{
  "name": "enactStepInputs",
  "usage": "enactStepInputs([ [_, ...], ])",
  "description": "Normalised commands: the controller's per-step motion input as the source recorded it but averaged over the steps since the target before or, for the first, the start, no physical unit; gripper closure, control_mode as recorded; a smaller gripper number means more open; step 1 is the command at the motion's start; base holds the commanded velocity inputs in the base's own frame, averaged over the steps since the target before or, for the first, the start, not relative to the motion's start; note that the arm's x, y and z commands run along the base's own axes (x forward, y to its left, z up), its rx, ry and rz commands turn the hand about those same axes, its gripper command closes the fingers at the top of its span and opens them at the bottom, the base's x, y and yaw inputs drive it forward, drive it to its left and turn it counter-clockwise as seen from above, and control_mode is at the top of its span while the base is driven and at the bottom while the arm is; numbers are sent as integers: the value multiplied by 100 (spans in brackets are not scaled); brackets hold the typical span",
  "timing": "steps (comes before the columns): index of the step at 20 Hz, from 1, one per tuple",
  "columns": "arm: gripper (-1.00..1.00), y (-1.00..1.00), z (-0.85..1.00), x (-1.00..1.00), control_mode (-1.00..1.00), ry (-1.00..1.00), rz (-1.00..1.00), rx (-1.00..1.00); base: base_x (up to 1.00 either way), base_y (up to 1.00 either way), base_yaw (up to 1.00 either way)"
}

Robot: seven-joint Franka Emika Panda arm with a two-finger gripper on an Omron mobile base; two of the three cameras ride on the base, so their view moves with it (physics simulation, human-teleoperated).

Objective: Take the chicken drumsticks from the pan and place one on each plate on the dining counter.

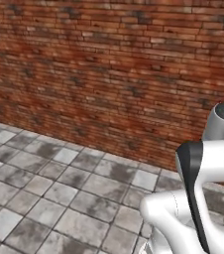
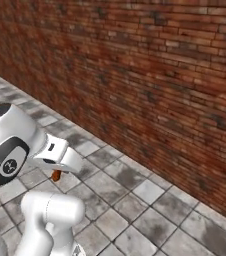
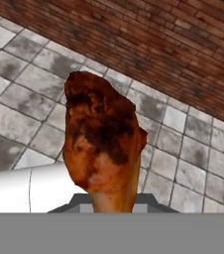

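Jaws clenched on drumstick [image 3: 104, 144], thick end toward 12 o'clock in hand view. Grey floor tiles [image 3: 15, 114] and brick wall [image 3: 183, 44] behind.

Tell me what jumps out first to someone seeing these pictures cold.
In the hand view, a golden-brown chicken drumstick stands in the middle of the picture, thick charred end up, bone end down in the shut gripper. Behind it, and across both base views, runs a red brick wall over a grey tiled floor. In the right base view a bit of the drumstick pokes out below the white hand.
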Motion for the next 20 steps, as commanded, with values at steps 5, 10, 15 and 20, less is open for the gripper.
enactStepInputs([
  [5, 100, 0, 0, 0, 100, 0, 0, 0, 100, 97, 11],
  [10, 100, 0, 0, 0, 100, 0, 0, 0, 100, 96, 15],
  [15, 100, 0, 0, 0, 100, 0, 0, 0, 100, 96, 10],
  [20, 100, 0, 0, 0, 100, 0, 0, 0, 100, 89, 2],
])
